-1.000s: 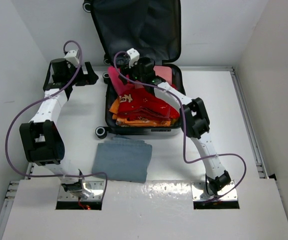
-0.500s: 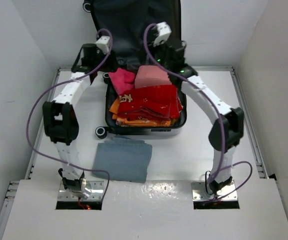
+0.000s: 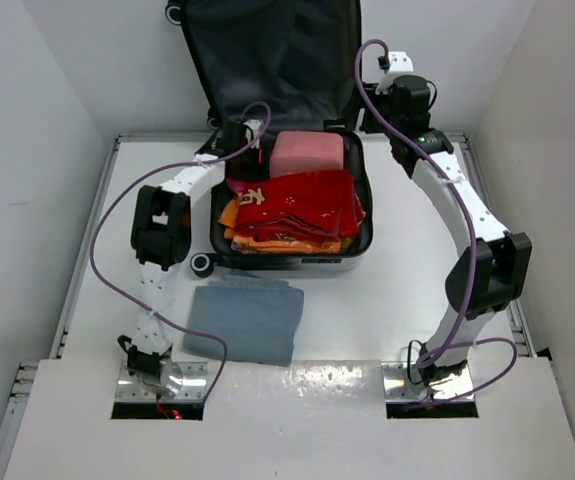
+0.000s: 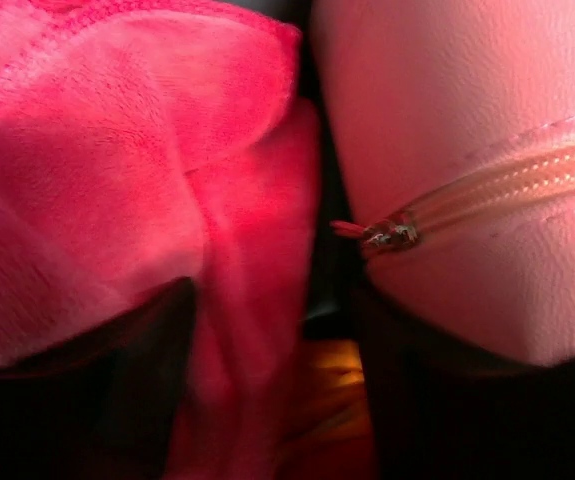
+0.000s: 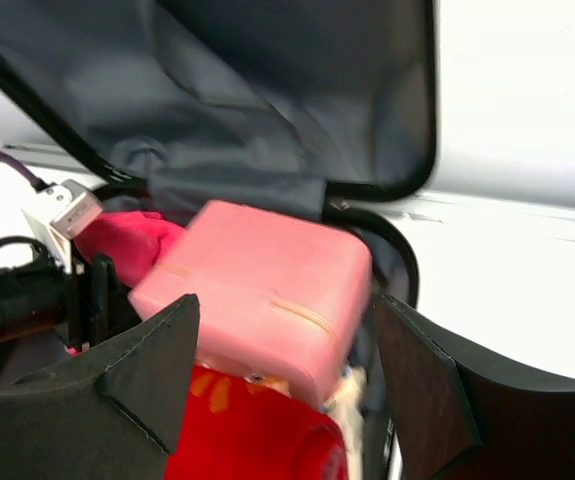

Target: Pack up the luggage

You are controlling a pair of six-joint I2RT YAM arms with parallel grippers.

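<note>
Packing under way: tucking items at the far end of the luggage.
It lies open at 12 o'clock on the desk, lid up. The left jaws, spread, push between the magenta towel and the pink pouch; the right jaws, spread and empty, hover at 1 o'clock. Next, I think, the grey cloth at 6 o'clock needs lifting in.
</note>
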